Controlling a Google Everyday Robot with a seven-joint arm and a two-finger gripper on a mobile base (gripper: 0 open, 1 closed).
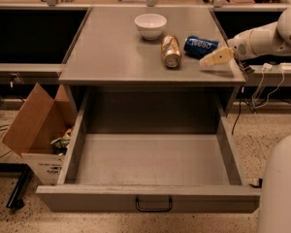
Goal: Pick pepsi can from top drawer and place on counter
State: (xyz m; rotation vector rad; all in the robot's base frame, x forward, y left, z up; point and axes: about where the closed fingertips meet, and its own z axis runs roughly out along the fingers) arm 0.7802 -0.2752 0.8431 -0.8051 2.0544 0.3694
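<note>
The pepsi can [200, 46], blue with white lettering, lies on its side on the grey counter [111, 57], right of centre. My gripper [212, 58] is at the counter's right edge, just right of and in front of the can. It is open, and its cream near finger [216, 57] lies beside the can's right end. The top drawer [150, 166] is pulled fully out below the counter and nothing shows inside it. Its black handle [154, 205] is on the front panel.
A gold can [171, 51] lies on its side left of the pepsi can. A white bowl [150, 25] stands behind it. An open cardboard box [36, 130] sits on the floor left of the drawer. My white base [281, 188] is at the lower right.
</note>
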